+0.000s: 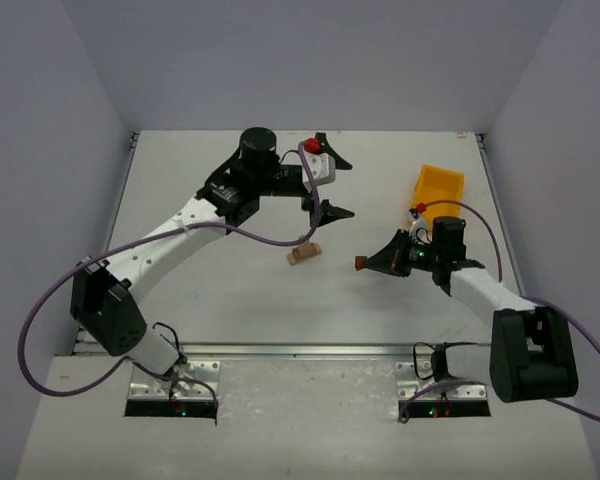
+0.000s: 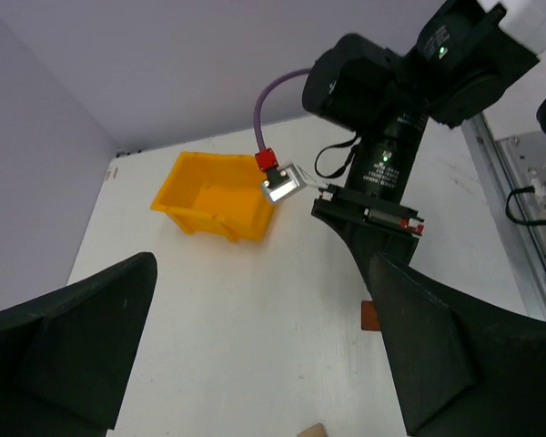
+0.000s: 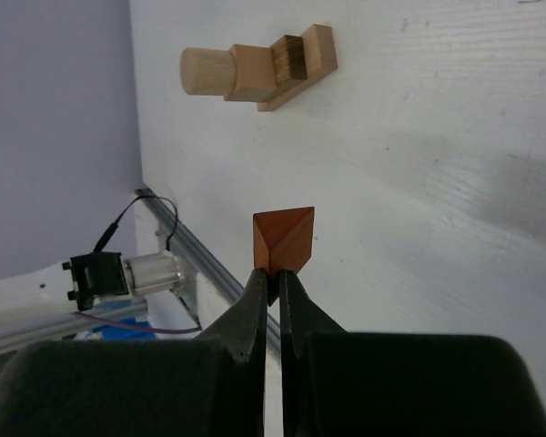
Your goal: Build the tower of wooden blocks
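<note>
The whole bench (image 1: 230, 300) is viewed from high above its near edge. The yellow bin (image 2: 214, 196), shared with that view, is faced low from the left wrist; the wooden blocks (image 3: 264, 66) are seen close from the right wrist.

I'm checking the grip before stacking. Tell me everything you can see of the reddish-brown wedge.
The wedge is a small reddish-brown wooden piece, two smooth faces meeting at a sharp ridge. The right gripper pinches its near edge in shut jaws. It seems held off the white table, apart from the pale wooden stack beyond.
</note>
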You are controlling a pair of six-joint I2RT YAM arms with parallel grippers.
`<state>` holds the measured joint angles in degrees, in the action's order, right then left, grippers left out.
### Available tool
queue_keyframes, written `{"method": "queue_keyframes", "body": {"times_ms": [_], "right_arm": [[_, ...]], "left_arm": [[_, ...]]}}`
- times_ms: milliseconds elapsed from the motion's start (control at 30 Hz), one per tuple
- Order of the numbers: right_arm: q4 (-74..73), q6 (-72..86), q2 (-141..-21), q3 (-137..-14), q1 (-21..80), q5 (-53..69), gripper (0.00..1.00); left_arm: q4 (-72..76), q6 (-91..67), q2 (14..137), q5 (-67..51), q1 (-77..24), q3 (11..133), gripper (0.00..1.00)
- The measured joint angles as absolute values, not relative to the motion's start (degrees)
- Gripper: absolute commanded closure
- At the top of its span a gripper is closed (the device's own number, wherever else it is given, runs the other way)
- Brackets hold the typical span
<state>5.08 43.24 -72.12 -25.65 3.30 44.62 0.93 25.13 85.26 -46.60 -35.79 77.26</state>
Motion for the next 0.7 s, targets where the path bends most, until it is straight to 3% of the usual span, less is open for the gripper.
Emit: {"method": "queue_keyframes", "body": {"times_ms": [233,433,700], "right_arm": [[10.6,46.9,-67.3,-23.0,-2.3,51.2,1.00],[13.0,48.0,-67.0,-20.9,-4.3,53.5,1.00],[15.9,47.9,-65.2,-19.4,-4.4,54.8,1.00]], "left_arm": [[-16.5,38.7,99.2,-45.4,-41.5,90.9,0.00],[-27.2,41.9,105.2,-43.9,-45.1,89.1,0.00],[-29.1,41.0,106.3,-41.2,-46.0,86.6,0.04]]}}
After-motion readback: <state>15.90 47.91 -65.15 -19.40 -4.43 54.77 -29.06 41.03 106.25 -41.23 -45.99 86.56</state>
